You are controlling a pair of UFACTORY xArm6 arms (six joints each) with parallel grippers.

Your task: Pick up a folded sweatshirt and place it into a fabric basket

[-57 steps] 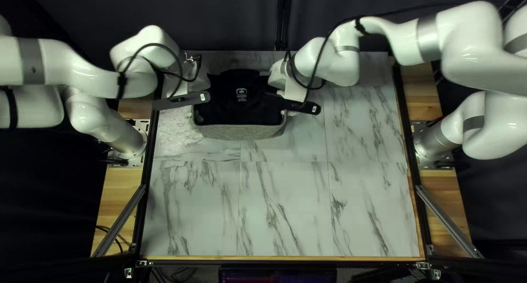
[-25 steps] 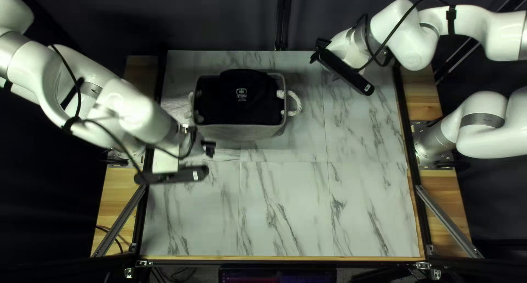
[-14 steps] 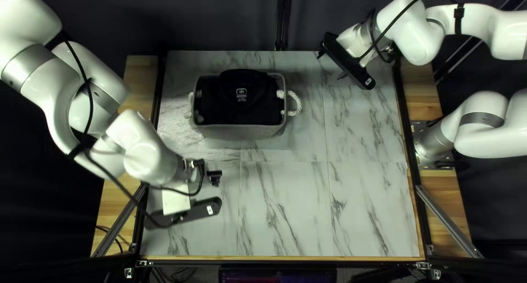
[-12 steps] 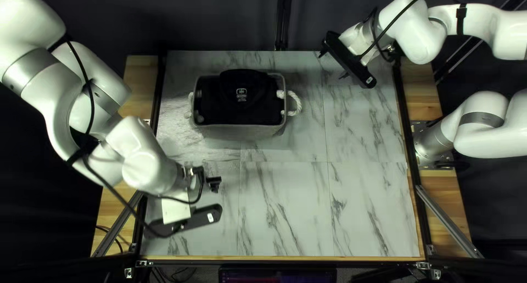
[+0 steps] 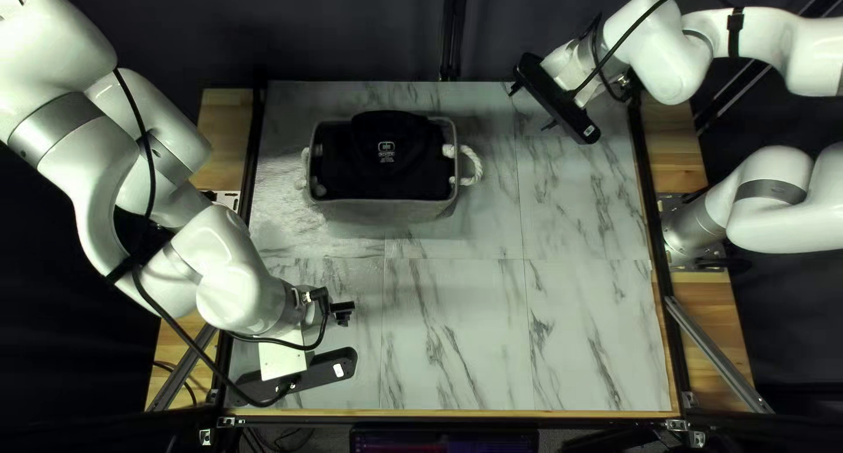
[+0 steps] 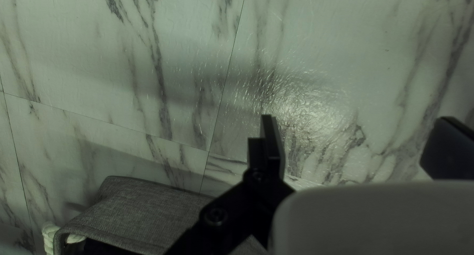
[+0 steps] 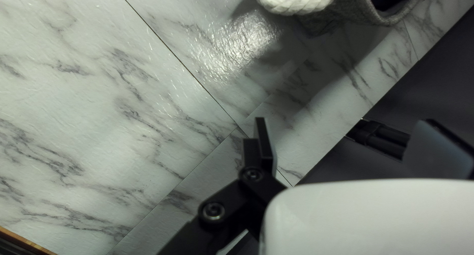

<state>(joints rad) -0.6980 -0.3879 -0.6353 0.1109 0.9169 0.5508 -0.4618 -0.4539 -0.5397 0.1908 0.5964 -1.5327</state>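
The folded black sweatshirt point(image 5: 376, 170) lies inside the grey fabric basket point(image 5: 383, 211), filling most of it, its small white print facing up. My left gripper point(image 5: 343, 313) hangs over the table nearer the front edge than the basket. Seen from the left wrist, this gripper point(image 6: 356, 144) is open and holds nothing, with the basket point(image 6: 136, 210) off to one side. My right gripper point(image 5: 532, 108) is beyond the basket's right end. In the right wrist view, that gripper point(image 7: 349, 142) has widely parted fingers and nothing between them; part of the basket point(image 7: 340, 5) shows ahead.
A white rope handle point(image 5: 472, 166) sticks out from the basket's right end, over the marble-patterned table point(image 5: 527, 330). Metal rails point(image 5: 718, 355) run along both table sides. A dark curtain point(image 5: 351, 32) hangs behind the far edge.
Both grippers have left the basket's ends: the left one towards the table's front, the right one to the right. Basket and sweatshirt stay in place. Lately the left arm has moved further frontward.
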